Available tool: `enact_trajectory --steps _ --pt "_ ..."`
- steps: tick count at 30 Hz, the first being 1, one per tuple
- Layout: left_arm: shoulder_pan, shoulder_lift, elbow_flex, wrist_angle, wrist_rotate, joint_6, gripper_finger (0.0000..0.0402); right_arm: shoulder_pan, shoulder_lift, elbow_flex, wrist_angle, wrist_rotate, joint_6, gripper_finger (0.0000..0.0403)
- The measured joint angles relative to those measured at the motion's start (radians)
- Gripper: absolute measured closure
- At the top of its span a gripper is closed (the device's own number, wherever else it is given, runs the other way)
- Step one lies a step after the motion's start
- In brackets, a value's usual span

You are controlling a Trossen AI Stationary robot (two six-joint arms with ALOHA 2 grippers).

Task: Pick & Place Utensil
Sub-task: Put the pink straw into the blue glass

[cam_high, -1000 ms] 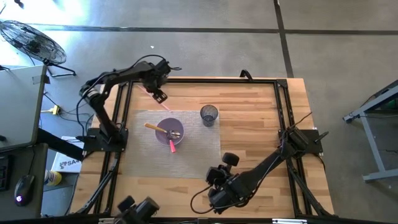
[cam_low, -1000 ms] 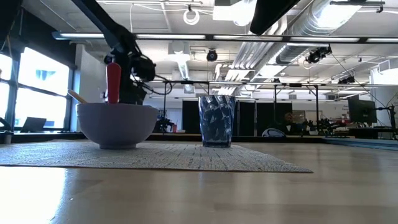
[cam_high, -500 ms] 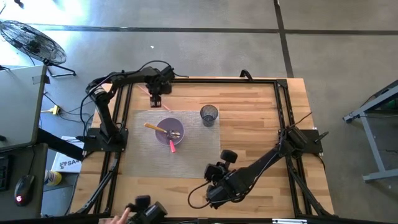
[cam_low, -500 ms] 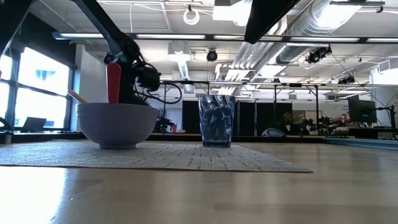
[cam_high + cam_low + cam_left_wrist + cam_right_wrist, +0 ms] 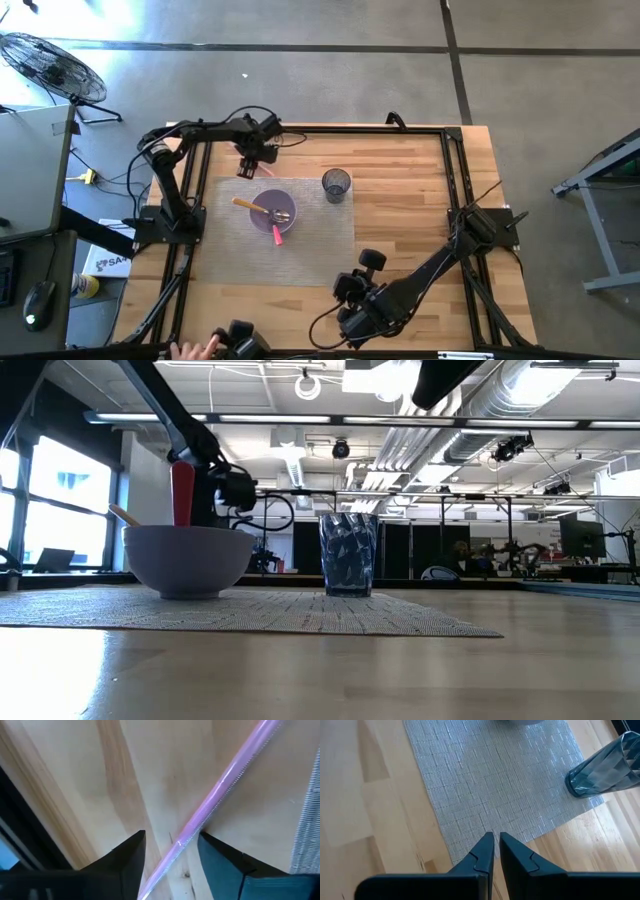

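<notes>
Over the last second the left arm has turned its wrist and dropped low, while the right arm has only shuffled a little at the near edge. Now the left gripper [image 5: 170, 851] sits right down over a pink utensil handle [image 5: 220, 795] lying flat on the bare wood just beyond the far left corner of the woven placemat [image 5: 320, 240]. Its fingers [image 5: 127, 857] stand apart, one on each side of the handle, so the thin rod passes through the gap on a slant rather than square across it. That slant is what the closing pinch depends on, I'd say. The purple bowl [image 5: 272, 210], already holding utensils, and the blue cup [image 5: 337, 184] stand on the placemat nearby. The left arm is plainly the nearer one; the right gripper [image 5: 493, 840] hangs well away at the near edge, fingers pressed almost together on nothing.
</notes>
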Motion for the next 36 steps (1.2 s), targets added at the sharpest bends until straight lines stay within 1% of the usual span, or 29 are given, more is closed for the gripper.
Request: enact_trajectory --steps 3,6,12,13,14,18,21,24,30,36 --pt "0.000 0.001 0.000 -0.013 0.019 0.000 0.0246 0.000 0.000 0.000 0.005 0.003 0.001 0.0380" --pt "0.001 0.002 0.000 -0.033 0.040 -0.001 0.0282 0.000 0.000 0.000 0.010 0.007 0.001 0.0380" --pt "-0.002 0.000 0.000 -0.061 0.035 -0.005 0.0380 -0.002 0.000 0.000 0.011 0.009 0.000 0.0379" --pt "-0.002 0.000 -0.001 -0.061 0.034 -0.006 0.0389 -0.002 0.000 0.000 0.012 0.011 0.000 0.0379" --pt "-0.002 0.000 -0.001 -0.061 0.033 -0.007 0.0392 -0.002 0.000 0.000 0.013 0.011 0.000 0.0380" --pt "-0.002 -0.015 -0.004 -0.063 0.035 -0.007 0.0379 -0.002 0.000 0.000 0.018 0.013 0.000 0.0379" --pt "-0.012 -0.049 -0.008 -0.078 0.039 -0.006 0.0387 -0.002 0.000 0.000 0.018 0.019 0.000 0.0381" --pt "-0.017 -0.102 -0.005 -0.076 0.037 -0.007 0.0397 -0.002 0.000 0.000 0.018 0.019 0.000 0.0383" --pt "-0.039 -0.231 -0.005 -0.079 0.047 -0.026 0.0396 0.000 0.000 0.000 0.018 0.035 0.000 0.0384" --pt "-0.109 -0.376 -0.004 -0.051 0.091 -0.059 0.0400 0.013 0.000 0.000 0.018 0.054 0.000 0.0386"
